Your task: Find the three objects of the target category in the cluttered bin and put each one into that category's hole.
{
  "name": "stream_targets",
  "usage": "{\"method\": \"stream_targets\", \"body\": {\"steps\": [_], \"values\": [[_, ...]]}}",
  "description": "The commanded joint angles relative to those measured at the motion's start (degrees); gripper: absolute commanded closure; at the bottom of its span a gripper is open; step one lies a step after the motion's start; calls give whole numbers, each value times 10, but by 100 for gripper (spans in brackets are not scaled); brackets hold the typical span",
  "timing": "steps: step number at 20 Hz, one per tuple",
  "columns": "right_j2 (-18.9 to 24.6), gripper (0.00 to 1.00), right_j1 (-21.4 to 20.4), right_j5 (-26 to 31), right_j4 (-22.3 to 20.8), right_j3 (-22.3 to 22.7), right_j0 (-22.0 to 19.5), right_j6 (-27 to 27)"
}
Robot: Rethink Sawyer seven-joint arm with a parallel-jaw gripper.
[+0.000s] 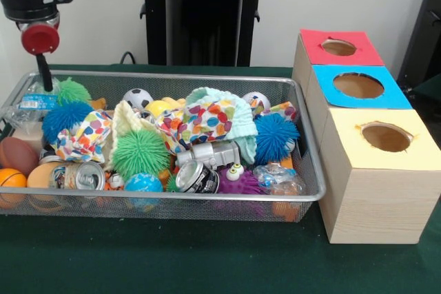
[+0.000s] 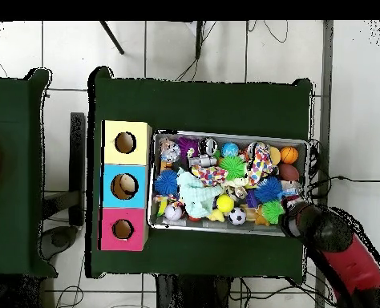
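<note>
The silver wire-mesh bin [image 1: 172, 198] sits on the green table, heaped with clutter: green spiky balls [image 1: 140, 153], blue spiky balls [image 1: 275, 135], soccer balls [image 1: 138, 98], drink cans [image 1: 198, 177], spotted cloths [image 1: 200, 118], a brown football [image 1: 17, 155] and an orange ball [image 1: 10, 178]. My gripper [image 1: 46, 77] hangs over the bin's far left corner in the front view, next to a green spiky ball [image 1: 72, 91]. In the overhead view the gripper [image 2: 292, 210] is over the bin's [image 2: 233, 135] right corner nearest the robot. It holds nothing that I can see.
Three wooden boxes with round holes stand beside the bin: red top [image 1: 339, 47], blue top [image 1: 358, 86], yellow top [image 1: 386, 137]. In the overhead view they are left of the bin, yellow [image 2: 126, 143], blue [image 2: 124, 186], pink-red [image 2: 123, 229]. The red arm [image 2: 345, 257] reaches in from the lower right.
</note>
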Motion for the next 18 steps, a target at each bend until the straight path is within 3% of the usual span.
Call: {"method": "stream_targets", "body": {"steps": [1,10,18], "values": [[75,0,36,11,-34,-31,-15,-13],[85,0,44,4,-46,-36,-21,-7],[95,0,61,21,-57,-67,-35,-25]]}}
